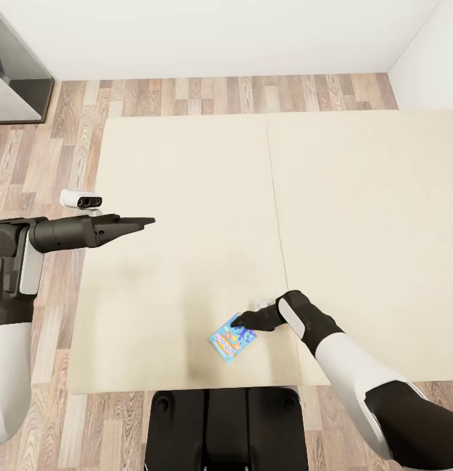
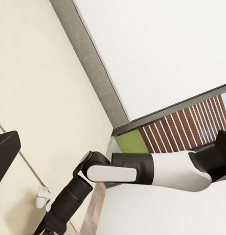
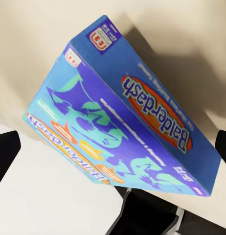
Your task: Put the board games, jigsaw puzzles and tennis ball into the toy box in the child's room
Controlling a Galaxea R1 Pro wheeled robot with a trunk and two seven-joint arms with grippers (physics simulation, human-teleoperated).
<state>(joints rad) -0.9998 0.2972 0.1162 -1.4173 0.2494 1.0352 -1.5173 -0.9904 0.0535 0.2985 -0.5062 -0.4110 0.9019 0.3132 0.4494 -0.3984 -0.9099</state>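
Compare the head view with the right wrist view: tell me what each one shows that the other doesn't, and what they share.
Head view alone: most of the cream bed, the wood floor, the left hand held out over the bed's edge, and the right hand at the board game's upper edge.

Right wrist view alone: the box's printing up close, with the title Balderdash readable on its blue side.

Both: the blue board game lying on the cream bed near its front edge.

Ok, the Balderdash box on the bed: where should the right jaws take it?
Across the thin side of the Balderdash box, probably, coming over the bed's near edge. It lies flat, too broad across its face, and the right gripper sits at its far corner.
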